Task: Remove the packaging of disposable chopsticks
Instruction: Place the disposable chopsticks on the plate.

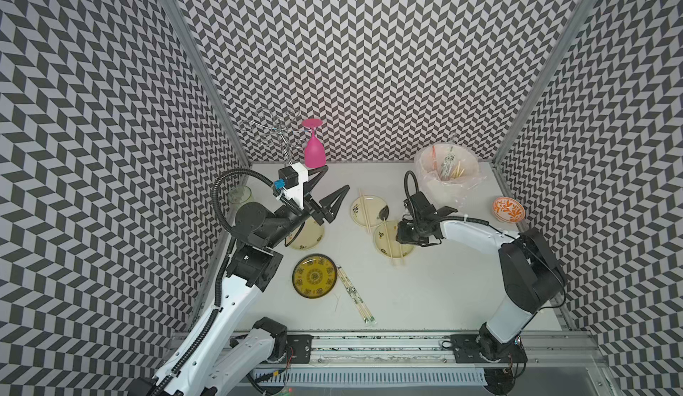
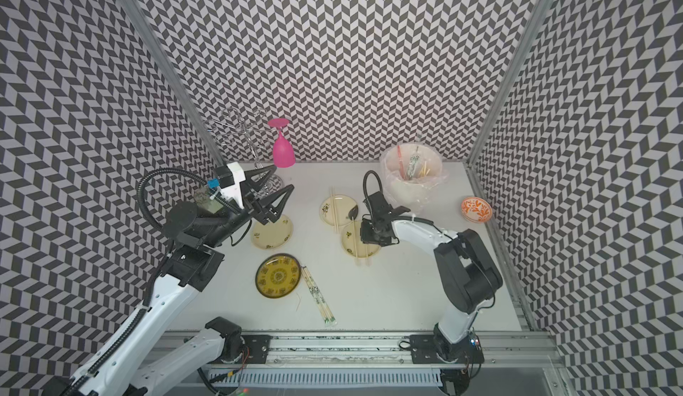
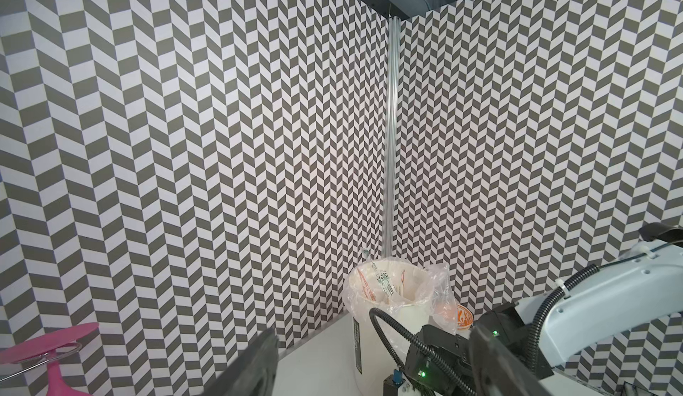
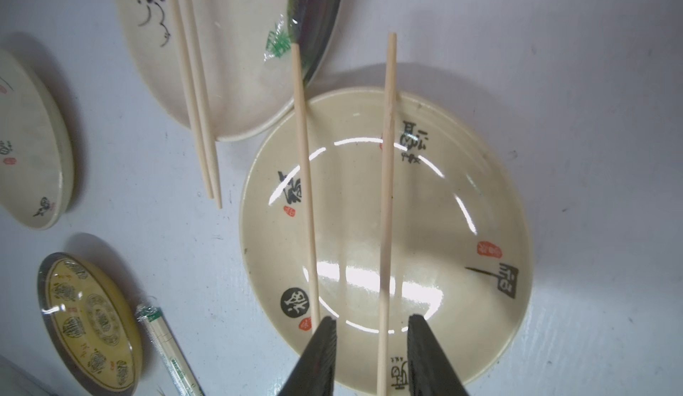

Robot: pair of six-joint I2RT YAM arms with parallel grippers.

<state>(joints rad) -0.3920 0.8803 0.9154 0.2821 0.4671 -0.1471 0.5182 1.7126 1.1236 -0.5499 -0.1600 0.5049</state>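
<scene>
1. Hazard, the straddled stick. My right gripper (image 4: pixel 371 320), at the lower centre of the right wrist view, stands astride one bare chopstick (image 4: pixel 386 191) lying across the cream calligraphy plate (image 4: pixel 491 176). Any sideways drift as I lift away would likely catch that stick and flick it off the plate.
2. Hazard, the neighbour. The partner stick (image 4: pixel 305 176) runs just beside my finger on the left of that frame, and its far end reaches over the rim of the flower-painted plate (image 4: pixel 240 109). It is round and propped on rims, so a nudge would probably roll it.
3. Hazard, the work left. One wrapped pair of chopsticks (image 1: pixel 356 294) lies flat on the table at the lower centre of both top views, just beside the yellow plate (image 1: pixel 294 276). Its clear film looks thin and slick. A pinch could slide off it, or clamp film and sticks together so that nothing pulls free.
4. Right jaws. They are partly apart, with a gap wider than the stick passing through. The pads do not appear to press it, and nothing is carried.
5. Left jaws. My left gripper (image 1: pixel 337 177), left of centre in both top views, is spread wide in the air, empty and touching nothing.
6. Packaging. The removed sleeves (image 1: pixel 449 163) stand in the bag-lined bin (image 1: pixel 443 194), at the upper right of the table.
</scene>
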